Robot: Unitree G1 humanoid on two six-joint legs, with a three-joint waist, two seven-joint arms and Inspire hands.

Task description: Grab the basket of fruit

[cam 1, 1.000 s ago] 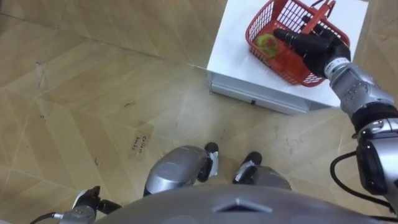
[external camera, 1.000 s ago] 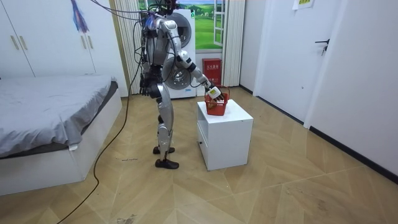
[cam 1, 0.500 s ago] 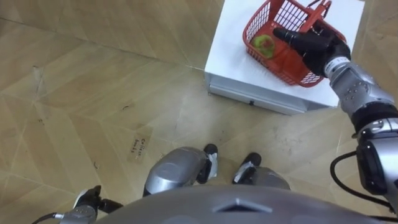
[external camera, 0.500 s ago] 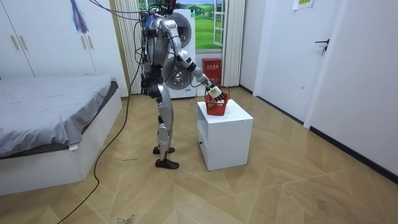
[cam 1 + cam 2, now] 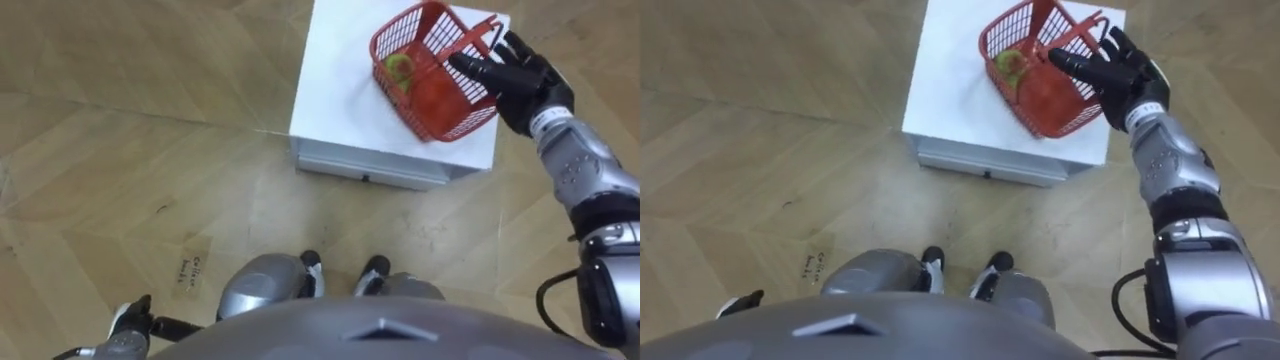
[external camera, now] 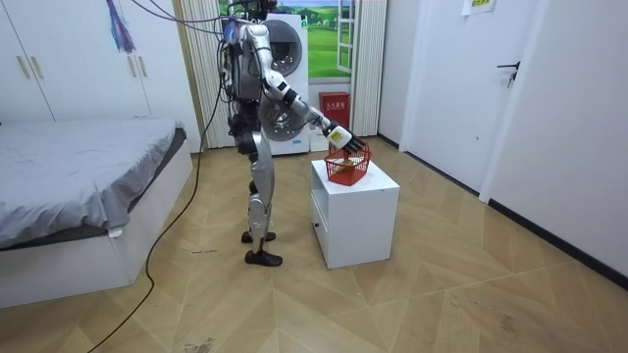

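Floor (image 6: 442, 294): was pale wood, laid in herringbone.
Walls (image 6: 579, 118): were plain white.
Bed (image 6: 69, 167): stood at the room view's left, grey cover.
Wardrobe (image 6: 78, 59): white doors, rose behind the bed.
Cabinet (image 6: 358, 221): white, stood mid-floor.
Washer (image 6: 296, 44): stood against the far wall.
Door (image 6: 446, 78): white, was shut.

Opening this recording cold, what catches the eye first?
A bright red basket with a green fruit inside stands on a white cabinet just ahead of the robot. The right hand reaches in at the basket's right edge, fingers straight and spread, beside its raised handle. The left hand hangs low at the robot's side.
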